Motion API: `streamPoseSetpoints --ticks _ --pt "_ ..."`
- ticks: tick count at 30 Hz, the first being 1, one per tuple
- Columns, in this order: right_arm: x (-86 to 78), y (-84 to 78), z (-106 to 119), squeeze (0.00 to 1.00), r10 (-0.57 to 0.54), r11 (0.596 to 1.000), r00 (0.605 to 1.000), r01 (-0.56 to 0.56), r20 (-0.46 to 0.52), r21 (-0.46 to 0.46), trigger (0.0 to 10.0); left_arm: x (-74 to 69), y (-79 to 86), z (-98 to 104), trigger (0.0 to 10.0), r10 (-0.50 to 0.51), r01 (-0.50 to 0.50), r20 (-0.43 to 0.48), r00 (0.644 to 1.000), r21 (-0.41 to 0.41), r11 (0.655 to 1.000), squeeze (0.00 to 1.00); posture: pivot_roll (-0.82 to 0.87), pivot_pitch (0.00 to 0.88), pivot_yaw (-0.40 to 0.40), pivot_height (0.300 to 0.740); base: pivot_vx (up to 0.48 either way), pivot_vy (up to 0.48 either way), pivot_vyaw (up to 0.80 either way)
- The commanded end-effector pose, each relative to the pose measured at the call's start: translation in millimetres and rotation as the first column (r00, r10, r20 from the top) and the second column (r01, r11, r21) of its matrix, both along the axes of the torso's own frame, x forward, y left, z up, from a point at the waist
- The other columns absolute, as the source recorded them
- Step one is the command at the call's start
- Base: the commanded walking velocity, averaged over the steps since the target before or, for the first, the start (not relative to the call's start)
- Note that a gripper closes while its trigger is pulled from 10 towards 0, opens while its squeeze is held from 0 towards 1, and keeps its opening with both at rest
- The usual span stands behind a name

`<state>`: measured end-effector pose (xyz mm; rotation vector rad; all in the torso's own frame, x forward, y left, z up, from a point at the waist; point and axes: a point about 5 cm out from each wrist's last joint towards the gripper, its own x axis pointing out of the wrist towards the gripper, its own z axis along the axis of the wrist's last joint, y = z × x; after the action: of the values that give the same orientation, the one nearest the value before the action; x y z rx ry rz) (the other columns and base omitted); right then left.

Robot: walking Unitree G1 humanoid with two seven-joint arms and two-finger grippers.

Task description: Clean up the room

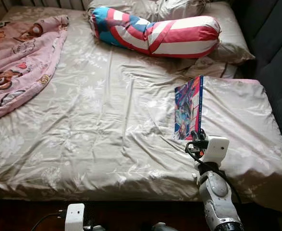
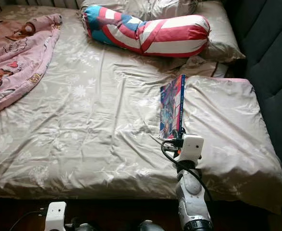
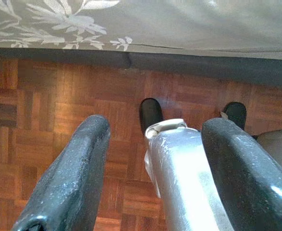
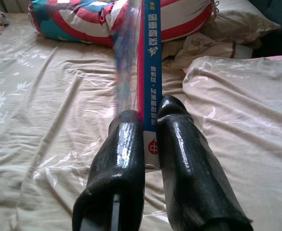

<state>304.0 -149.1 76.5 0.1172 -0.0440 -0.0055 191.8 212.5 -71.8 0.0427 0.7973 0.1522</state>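
Book point(image 4: 149, 72) pinched on edge btwn right fingers point(image 4: 124, 144) over bed point(image 1: 107, 120), left fingers point(image 3: 73, 168) apart, holding nothing

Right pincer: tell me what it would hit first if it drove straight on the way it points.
The right pincer, shut on the book, points up the bed. Straight on, the book's far end would probably reach the striped bolster pillow first; depth is hard to judge.

Creased, faintly sheeny floral cloth over the bed point(image 1: 107, 134); glossy printed paper cover on the thin book point(image 1: 189, 108); smooth, shiny black plastic on the right gripper point(image 4: 150, 139) fingers point(image 4: 124, 159); polished wooden parquet floor point(image 3: 44, 125); soft printed fabric on the pink blanket point(image 1: 20, 57) and striped bolster point(image 1: 160, 31).
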Motion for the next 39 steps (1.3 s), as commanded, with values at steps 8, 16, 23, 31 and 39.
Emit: streamPoseSetpoints --ticks 8,16,23,31,39 --pt "-0.6 -3.1 2.5 0.0 -0.014 1.0 1.0 0.015 0.014 -0.003 10.0 -12.0 -0.4 -6.6 10.0 0.008 -0.008 -0.044 0.999 -0.006 1.0 0.0 -0.05 0.236 -0.109 0.733 0.0 0.0 0.0" --pt "0.0 -4.4 0.3 0.0 -0.022 1.0 1.0 0.022 -0.007 0.005 10.0 -11.1 -1.2 -6.3 10.0 0.009 -0.009 -0.04 0.999 -0.008 1.0 0.0 -0.05 0.237 -0.111 0.733 0.159 0.0 -0.36" --pt "-0.2 -3.0 1.1 0.0 -0.013 1.0 1.0 0.013 0.004 -0.003 10.0 -11.1 -2.3 -6.4 10.0 0.008 -0.008 -0.04 0.999 -0.009 1.0 0.0 -0.05 0.238 -0.114 0.733 0.288 0.0 -0.16" --pt "0.0 -3.2 1.1 0.0 -0.011 1.0 1.0 0.011 0.002 -0.006 10.0 -10.9 -2.8 -6.3 10.0 0.01 -0.01 -0.036 0.999 -0.012 1.0 0.0 -0.05 0.239 -0.115 0.733 0.216 0.0 0.0" --pt "-0.7 -2.6 -1.2 0.0 -0.011 1.0 1.0 0.011 -0.009 -0.008 10.0 -10.6 -2.3 -5.9 10.0 0.008 -0.009 -0.03 1.0 -0.009 1.0 0.0 -0.05 0.243 -0.114 0.733 0.0 0.0 0.0"
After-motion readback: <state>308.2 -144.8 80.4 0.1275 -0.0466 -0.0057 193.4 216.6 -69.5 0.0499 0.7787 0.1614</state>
